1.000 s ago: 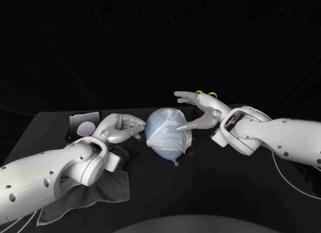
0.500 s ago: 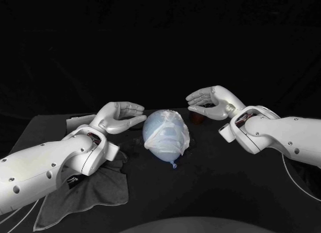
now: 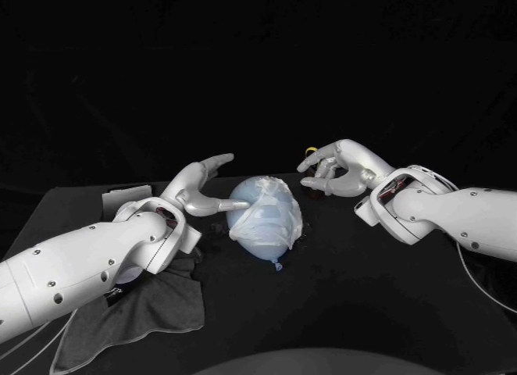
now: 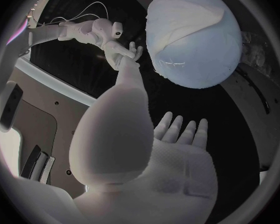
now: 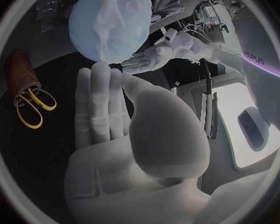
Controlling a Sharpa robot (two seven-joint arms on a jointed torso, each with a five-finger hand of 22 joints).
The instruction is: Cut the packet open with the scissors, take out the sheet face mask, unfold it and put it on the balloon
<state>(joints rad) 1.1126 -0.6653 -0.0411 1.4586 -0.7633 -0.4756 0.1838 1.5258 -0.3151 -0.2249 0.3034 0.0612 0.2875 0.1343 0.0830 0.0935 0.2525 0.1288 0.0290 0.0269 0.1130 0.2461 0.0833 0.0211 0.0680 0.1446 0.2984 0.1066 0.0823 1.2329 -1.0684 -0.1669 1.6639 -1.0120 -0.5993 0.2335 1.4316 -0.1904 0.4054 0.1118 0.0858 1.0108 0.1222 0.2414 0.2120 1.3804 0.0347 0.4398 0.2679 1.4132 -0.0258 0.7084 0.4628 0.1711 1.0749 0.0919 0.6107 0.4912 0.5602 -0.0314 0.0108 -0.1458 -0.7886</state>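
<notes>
Since a second ago the right hand (image 3: 340, 168) has drawn back from the pale blue rubber balloon (image 3: 272, 244) and moved right, towards the yellow-handled scissors (image 5: 33, 107). The left hand (image 3: 202, 187) has uncurled. Both now hold nothing, with fingers extended. The left thumb is just beside the balloon's left side; whether it touches cannot be told. This suggests the placing is done or nearly so. The balloon lies mid-table, knot towards the near edge, with the wrinkled white sheet face mask (image 3: 264, 211) draped over its right side.

a black table (image 3: 360, 297) stands before a plain black backdrop (image 3: 258, 78) in dim light.
</notes>
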